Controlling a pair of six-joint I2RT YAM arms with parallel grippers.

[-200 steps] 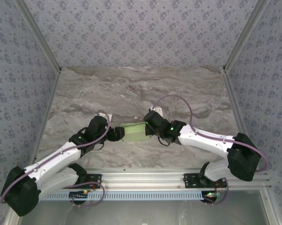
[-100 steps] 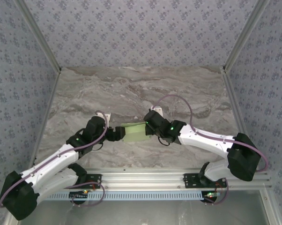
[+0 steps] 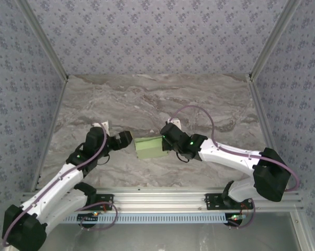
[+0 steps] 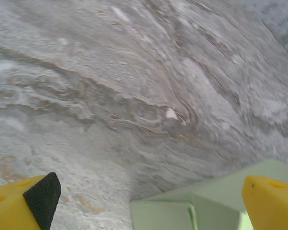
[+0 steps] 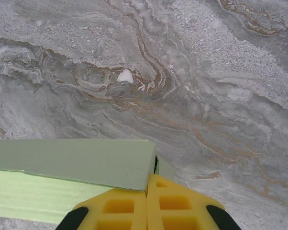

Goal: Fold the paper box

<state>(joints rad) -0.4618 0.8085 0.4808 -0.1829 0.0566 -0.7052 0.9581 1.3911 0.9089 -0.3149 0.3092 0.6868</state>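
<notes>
The paper box (image 3: pixel 148 148) is a small pale green rectangular box held up above the marble table by my right gripper. My right gripper (image 3: pixel 166 141) is shut on the box's right end. In the right wrist view its yellow fingers (image 5: pixel 116 207) press together at the corner of the paper box (image 5: pixel 72 162), with a thin flap showing just beyond them. My left gripper (image 3: pixel 125 139) stands wide open just left of the box, not touching it. In the left wrist view the paper box (image 4: pixel 201 208) lies low between the spread fingertips (image 4: pixel 271 203), nearer the right one.
The grey-brown marble table (image 3: pixel 147 99) stretches bare behind the box. Patterned walls with metal corner posts (image 3: pixel 47 57) close in the left, back and right sides. An aluminium rail (image 3: pixel 162 198) with the arm bases runs along the near edge.
My left gripper has opened wide, let go of the box's left end and drawn back to the left. The right gripper and the box have stayed put.
</notes>
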